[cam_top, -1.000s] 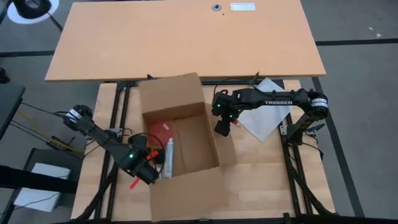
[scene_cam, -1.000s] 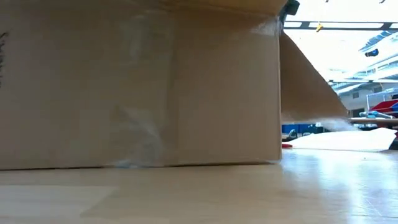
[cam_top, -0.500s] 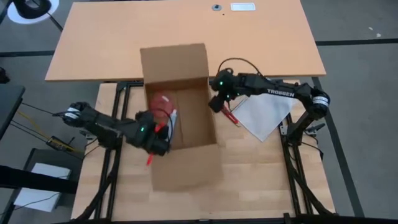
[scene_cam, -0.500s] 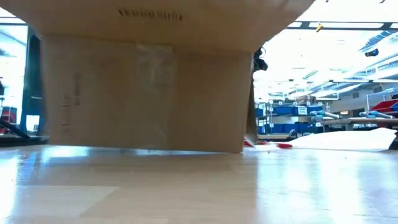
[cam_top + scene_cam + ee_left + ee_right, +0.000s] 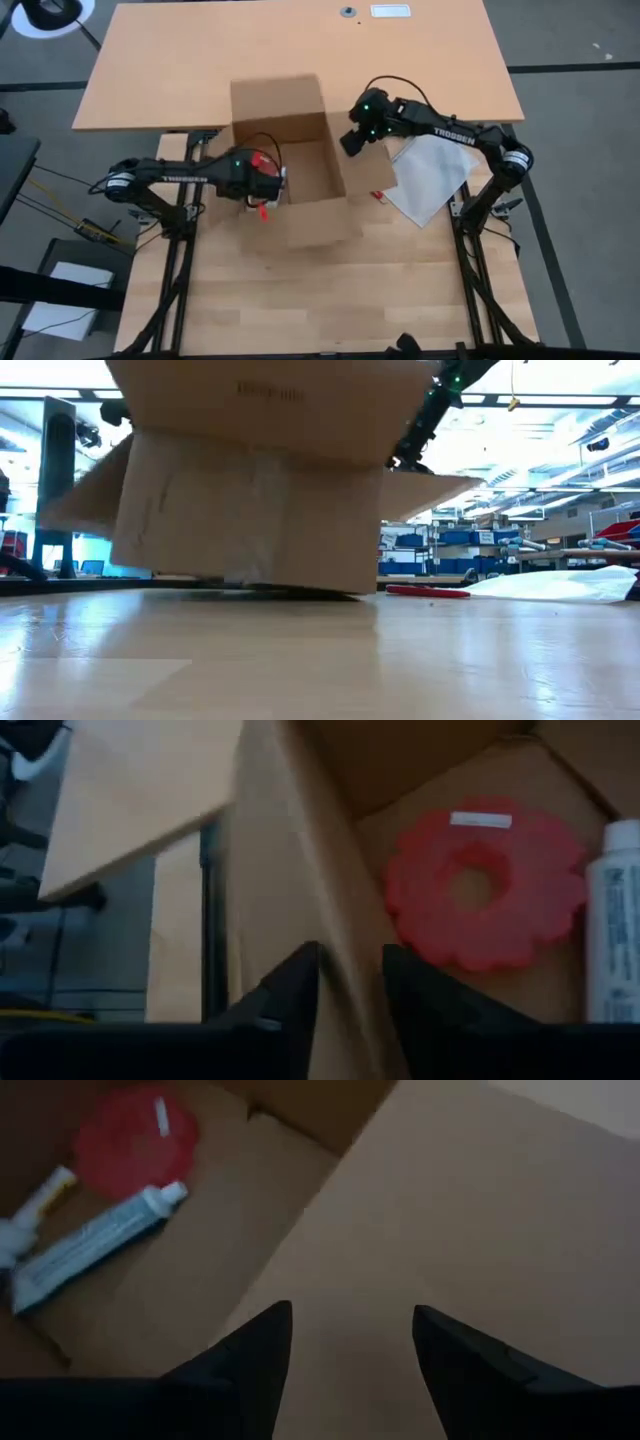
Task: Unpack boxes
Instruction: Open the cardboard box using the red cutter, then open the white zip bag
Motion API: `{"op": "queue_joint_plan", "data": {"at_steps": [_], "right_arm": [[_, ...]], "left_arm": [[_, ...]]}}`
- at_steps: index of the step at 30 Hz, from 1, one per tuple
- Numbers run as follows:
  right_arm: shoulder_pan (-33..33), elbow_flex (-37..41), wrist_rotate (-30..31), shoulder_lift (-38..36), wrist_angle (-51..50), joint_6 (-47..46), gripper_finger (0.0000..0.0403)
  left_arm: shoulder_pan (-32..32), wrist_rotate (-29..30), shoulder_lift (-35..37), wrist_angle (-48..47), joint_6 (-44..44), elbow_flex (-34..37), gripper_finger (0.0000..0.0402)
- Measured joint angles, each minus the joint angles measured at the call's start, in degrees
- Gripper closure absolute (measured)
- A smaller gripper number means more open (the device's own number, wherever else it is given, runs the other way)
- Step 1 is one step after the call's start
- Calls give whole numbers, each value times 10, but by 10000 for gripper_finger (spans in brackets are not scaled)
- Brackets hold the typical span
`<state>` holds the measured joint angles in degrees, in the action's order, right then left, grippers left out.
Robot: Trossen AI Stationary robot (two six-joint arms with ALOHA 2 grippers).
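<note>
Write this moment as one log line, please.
carton: open, on table | inside: red disc, tube | left end effector: astride carton wall | right end effector: open, over flap

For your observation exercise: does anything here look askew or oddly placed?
Yes. The carton sits tilted, one bottom edge off the table in the low view. The left gripper straddles its wall; a red-handled cutter lies on the table beside the carton, on the right.

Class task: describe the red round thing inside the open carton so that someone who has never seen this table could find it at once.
Start at the brown cardboard carton standing open in the middle of the table, between the two arms. On its floor, near the wall at the left gripper, lies a flat red ring with a scalloped edge and a centre hole. The tube and bottle beside it are long and pale.
</note>
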<state>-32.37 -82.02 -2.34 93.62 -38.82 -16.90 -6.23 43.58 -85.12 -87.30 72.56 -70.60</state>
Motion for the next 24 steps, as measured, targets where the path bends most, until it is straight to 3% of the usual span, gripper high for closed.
{"op": "queue_joint_plan", "data": {"at_steps": [6, 15, 19, 24], "right_arm": [[-9, 0, -25, -11, -6, 39, 188], [-8, 0, -33, -94, -57, 130, 188], [3, 0, -55, -161, -139, 174, 188], [47, 1, -80, -238, -254, 137, 188]], "left_arm": [[17, -43, 0, -6, -42, -59, 230], [83, -44, 1, -16, -109, -232, 227], [122, -45, 1, 34, -118, -246, 227], [172, -61, 0, 129, -149, -213, 228]]}}
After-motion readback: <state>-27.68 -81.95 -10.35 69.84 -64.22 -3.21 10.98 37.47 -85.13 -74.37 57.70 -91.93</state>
